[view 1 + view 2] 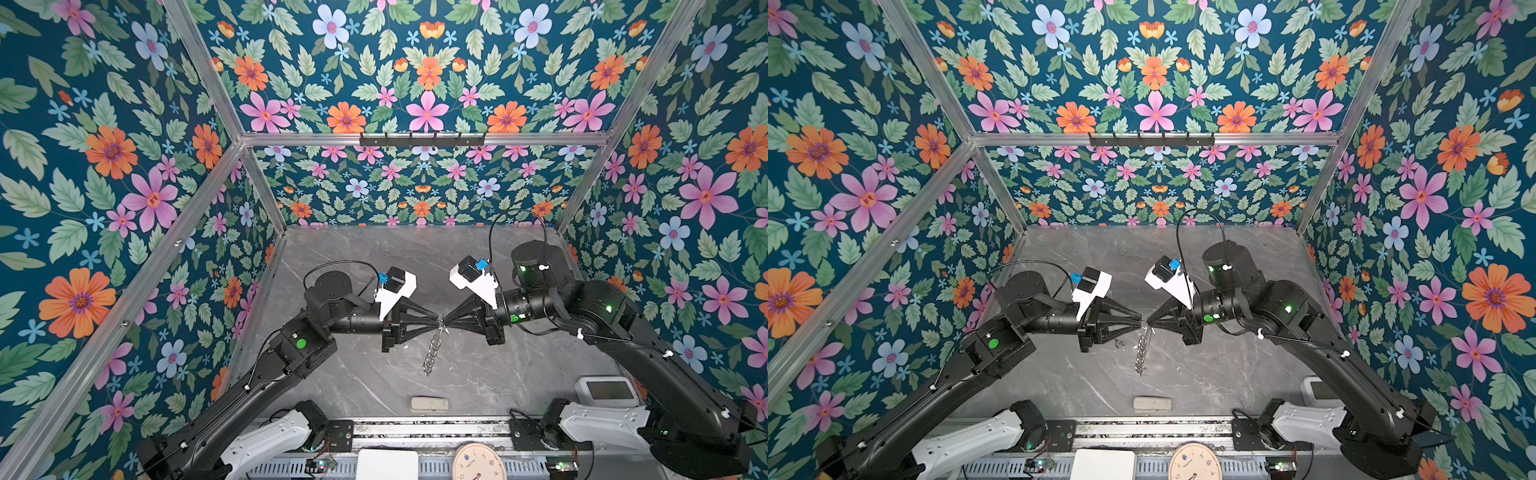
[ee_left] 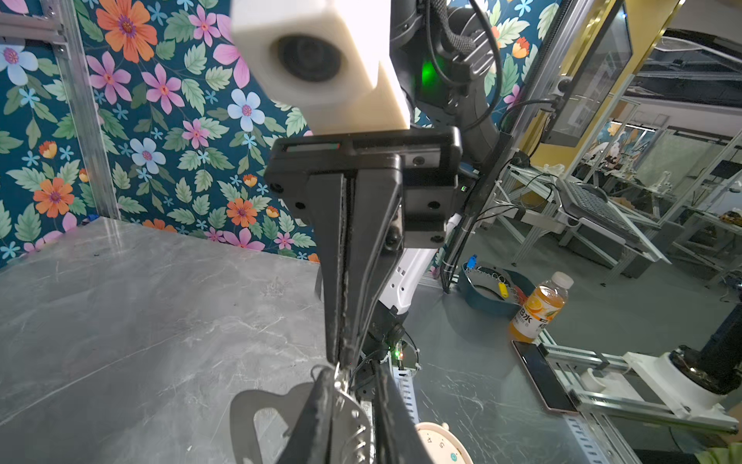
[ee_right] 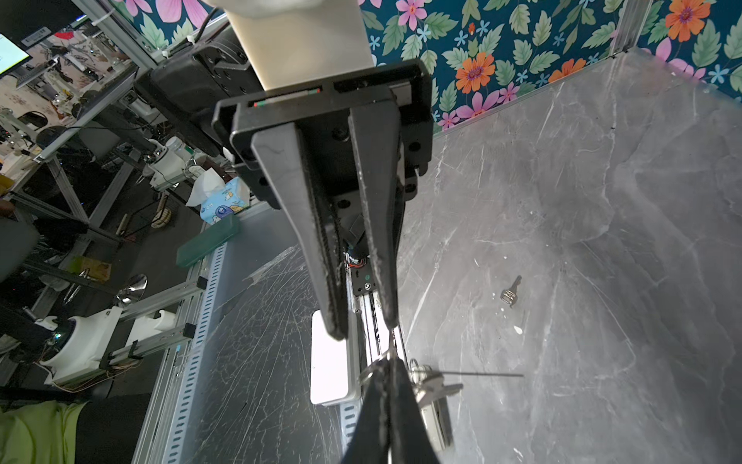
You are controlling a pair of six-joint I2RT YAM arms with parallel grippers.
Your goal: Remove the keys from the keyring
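Above the middle of the table point(image 1: 511, 365), the keyring point(image 1: 432, 354) hangs between two claw tips, chain dangling down; I cannot tell if its low end touches the table. The right claw point(image 1: 448, 322) is clenched on the ring wire, fingers pressed flat together in the left wrist view point(image 2: 341, 357). The left claw point(image 1: 437, 321) is released: in the right wrist view point(image 3: 363, 321) its fingers stand apart, and the wire touches only one fingertip point(image 3: 389, 317).

Both arms reach in from the near corners, wrists about level, fingers horizontal and pointing at each other, tips almost meeting.

A hanging key point(image 3: 435, 387) sits on the ring just beside the right claw. A loose key point(image 3: 510, 292) lies flat on the table; it shows in a top view point(image 1: 1119, 342) below the left claw. The grey cuff point(image 2: 241, 413) is cut off by the frame edge and blurred.

A beige block point(image 1: 429, 404) lies near the front edge, well apart. A clock point(image 1: 478, 463) and a white pad point(image 1: 387, 464) sit on the front rail.
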